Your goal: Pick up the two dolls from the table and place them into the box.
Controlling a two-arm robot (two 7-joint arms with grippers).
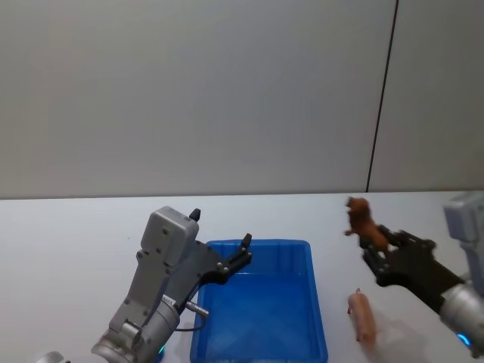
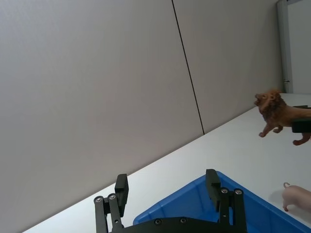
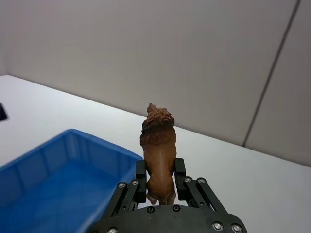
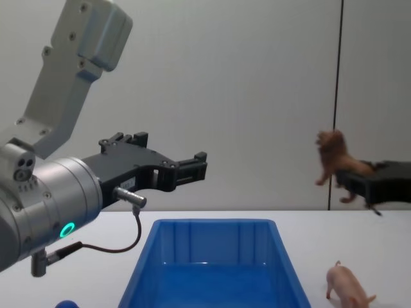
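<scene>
right gripper, jaws clamped on the lion, holds it aloft right of the box and must next swing over it and release, while the left gripper gapes empty and the pig waits.

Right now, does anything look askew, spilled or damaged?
Nothing stands out. The right end effector holds the lion in the air beside the box; the pig stands on the table.

The pig stands on the worktop, right of the box. The lion is high above the pig.
</scene>
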